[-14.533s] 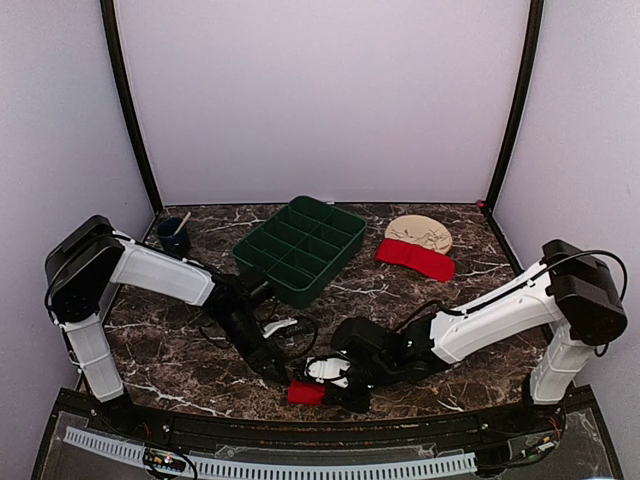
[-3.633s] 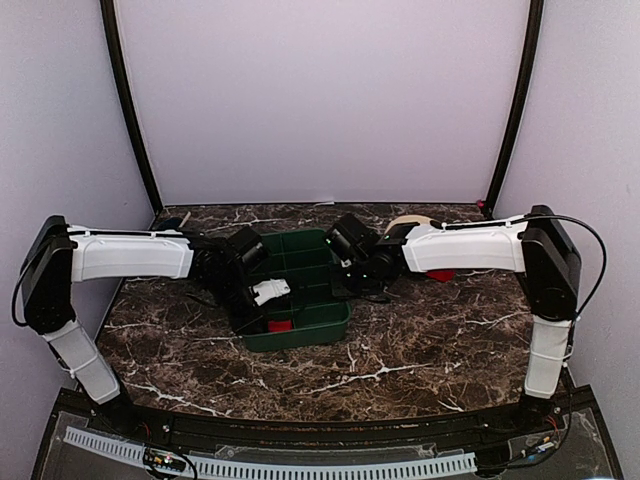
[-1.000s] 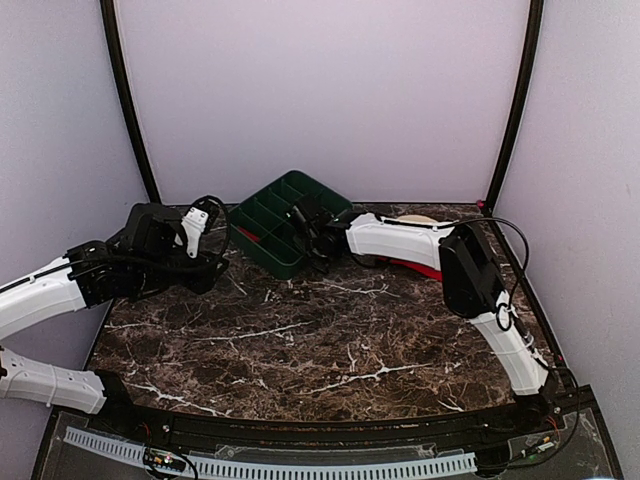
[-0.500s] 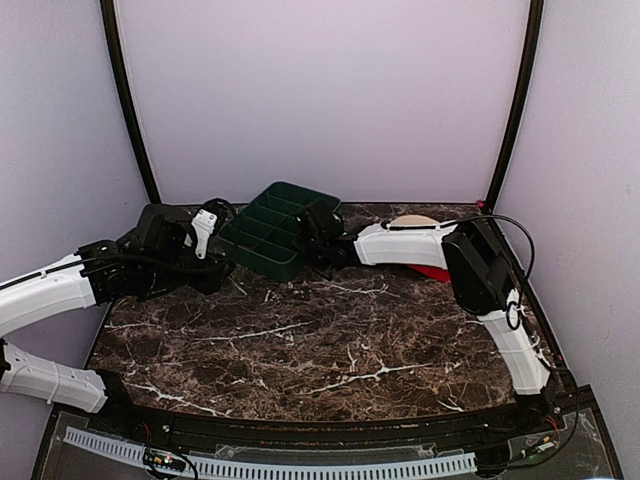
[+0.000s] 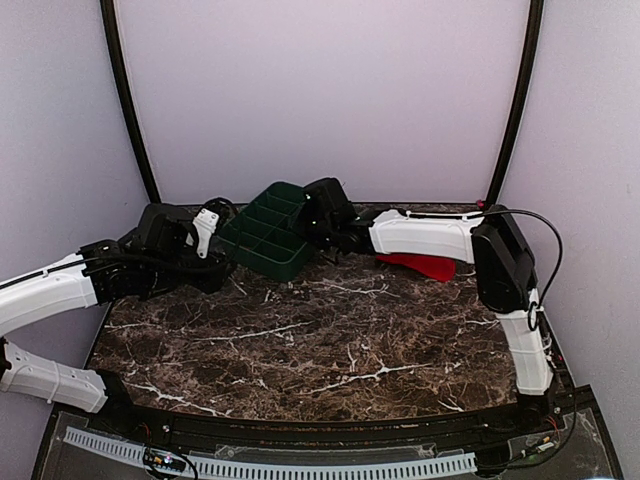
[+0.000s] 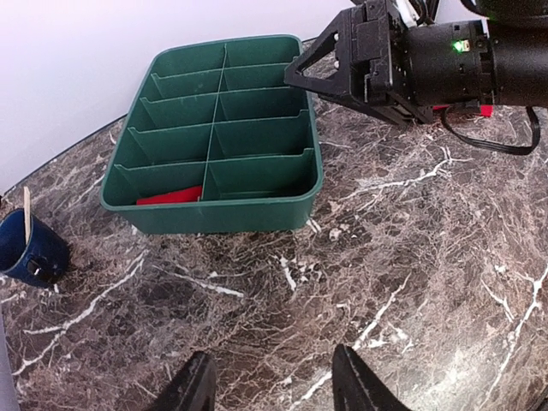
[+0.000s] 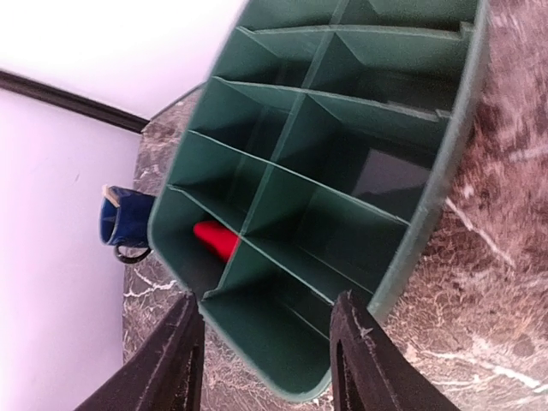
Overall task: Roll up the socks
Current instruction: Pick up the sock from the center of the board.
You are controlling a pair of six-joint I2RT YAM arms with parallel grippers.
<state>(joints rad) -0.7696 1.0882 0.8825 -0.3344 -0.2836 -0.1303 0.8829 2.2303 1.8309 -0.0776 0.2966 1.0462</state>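
Note:
One of the socks (image 6: 169,197), bright red and bundled, lies in a near-left compartment of the green tray (image 6: 223,218); the right wrist view shows it too (image 7: 216,240). Another red sock (image 5: 420,265) lies flat on the table behind the right arm. My right gripper (image 7: 265,298) hangs open at the right end of the tray (image 7: 428,214), its fingers wide apart and clamping nothing. My left gripper (image 6: 274,354) is open over bare marble in front of the tray, holding nothing. From above, the tray (image 5: 285,268) sits at the back left between both grippers.
A blue cup (image 6: 30,248) with a stick in it stands left of the tray, close to the left wall. The right arm (image 5: 420,235) stretches along the back of the table. Dark posts and purple walls close in the back and sides.
The right gripper has opened and let go of the tray, which has come down from its tilt and shifted left. The left gripper has opened a little wider.

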